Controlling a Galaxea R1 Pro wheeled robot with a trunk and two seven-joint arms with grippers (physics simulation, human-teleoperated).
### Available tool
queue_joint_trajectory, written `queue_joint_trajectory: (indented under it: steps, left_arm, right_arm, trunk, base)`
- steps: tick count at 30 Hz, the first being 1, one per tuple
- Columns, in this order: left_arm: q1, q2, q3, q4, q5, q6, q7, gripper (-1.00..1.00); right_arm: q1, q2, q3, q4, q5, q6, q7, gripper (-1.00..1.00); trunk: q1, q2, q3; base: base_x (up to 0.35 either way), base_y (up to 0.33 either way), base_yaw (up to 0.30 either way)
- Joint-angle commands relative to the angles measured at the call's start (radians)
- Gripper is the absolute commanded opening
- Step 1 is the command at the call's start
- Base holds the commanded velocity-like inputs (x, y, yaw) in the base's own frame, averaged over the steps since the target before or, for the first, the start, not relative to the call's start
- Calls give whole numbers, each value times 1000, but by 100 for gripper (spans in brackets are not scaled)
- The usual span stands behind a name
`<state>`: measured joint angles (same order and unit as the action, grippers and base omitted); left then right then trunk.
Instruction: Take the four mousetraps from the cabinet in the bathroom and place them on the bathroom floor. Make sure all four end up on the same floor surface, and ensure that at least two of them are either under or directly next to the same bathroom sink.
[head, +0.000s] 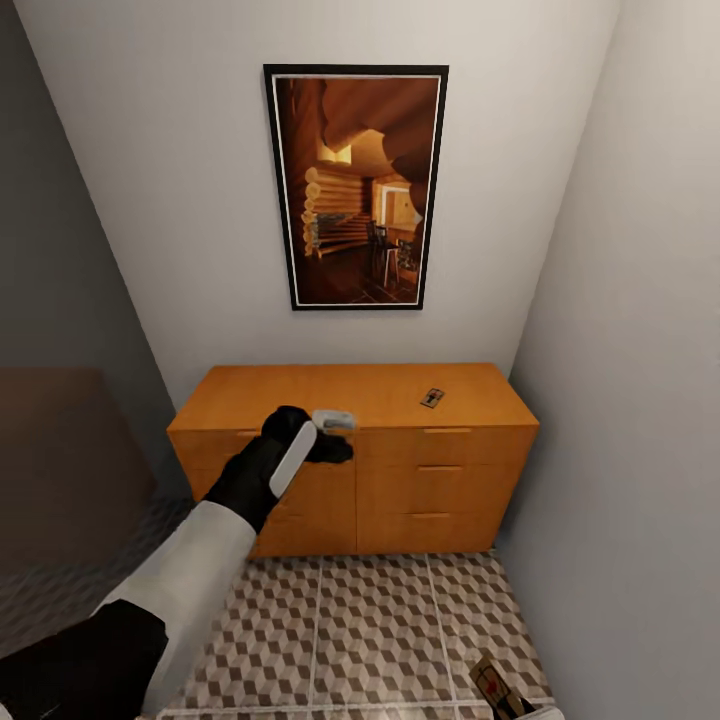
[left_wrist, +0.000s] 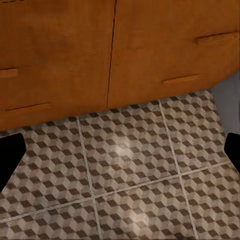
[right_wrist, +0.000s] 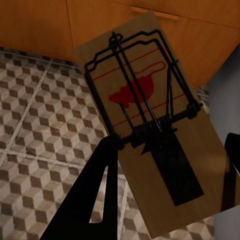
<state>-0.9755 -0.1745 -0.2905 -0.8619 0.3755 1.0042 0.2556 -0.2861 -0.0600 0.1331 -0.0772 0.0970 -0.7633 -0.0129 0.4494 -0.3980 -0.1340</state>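
The orange-brown cabinet stands against the back wall, its drawers closed. One mousetrap lies on its top towards the right. My left gripper hovers in front of the cabinet's upper front edge. In the left wrist view the gripper is open, with nothing between its black fingertips, and it faces the cabinet front and the bathroom floor. My right gripper is shut on a second mousetrap, held above the bathroom floor. That mousetrap shows at the head view's lower right.
A framed picture hangs above the cabinet. Walls close in on both sides, the right wall touching the cabinet's end. A dark grey panel stands at the left. Patterned tiles run from the cabinet towards me.
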Motion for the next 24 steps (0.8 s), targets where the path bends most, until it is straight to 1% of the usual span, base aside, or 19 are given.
queue_joint_trajectory:
  steps: [1,2,3,4,5,6,7,10,11,12,13,14,15,18,24]
  left_arm:
    - [-19,0,-1,-2,12,7,9,100]
    - [-66,0,0,2,15,14,9,100]
    - [-96,0,0,11,20,17,9,100]
    - [-126,0,0,23,30,19,8,100]
    - [-158,0,0,35,48,20,7,100]
    - [-194,0,0,49,74,21,7,100]
    - [-235,0,0,68,109,21,7,100]
    - [-374,0,1,163,235,22,8,100]
    - [-420,0,0,198,268,22,8,100]
    - [-463,0,0,229,291,22,8,100]
    - [-482,0,0,243,299,22,8,100]
    - [-536,0,0,279,318,22,8,100]
    - [-550,0,-1,289,323,22,8,100]
    - [-566,0,-4,305,329,23,7,100]
    - [-573,0,-16,337,331,24,6,100]
  right_arm:
    - [-1,0,-1,1,6,-3,-1,-100]
    - [-1,0,-1,1,6,-2,-1,-100]
    - [-1,0,-1,1,7,-2,-1,-100]
    - [-1,0,-1,1,7,-2,-1,-100]
    - [-1,0,-1,1,6,-3,-1,-100]
    - [-1,0,-1,1,6,-3,-1,-100]
    - [-1,0,-1,1,6,-3,-1,-100]
    - [-1,0,-1,1,4,-4,-1,-100]
    - [-1,0,-1,1,4,-4,-1,-100]
    - [-1,-1,-1,1,3,-4,-1,-100]
    - [-1,-1,-1,1,3,-4,-1,-100]
    - [-1,-1,-2,1,2,-4,-1,-100]
    - [-1,-1,-1,1,2,-4,-1,-100]
    - [-1,0,-1,1,3,-4,-1,-100]
    - [-1,-1,-1,0,4,-5,-1,-100]
  trunk:
    - [1,-2,-2]
    - [1,-2,-2]
    - [1,-2,-2]
    - [1,-2,-2]
    - [1,-2,-2]
    - [1,-2,-2]
    - [1,-2,-2]
    - [1,-2,-2]
    - [1,-2,-2]
    - [1,-2,-2]
    - [1,-2,-2]
    - [1,-2,-2]
    - [1,-2,-2]
    - [1,-2,-1]
    - [1,-2,4]
  base:
    - [0,0,0]
    - [0,0,0]
    - [0,0,0]
    - [0,0,0]
    - [0,0,0]
    - [0,0,0]
    - [0,0,0]
    - [0,0,0]
    - [0,0,0]
    - [0,0,0]
    - [0,0,0]
    - [0,0,0]
    - [0,0,-20]
    - [0,0,-104]
    - [0,0,-212]
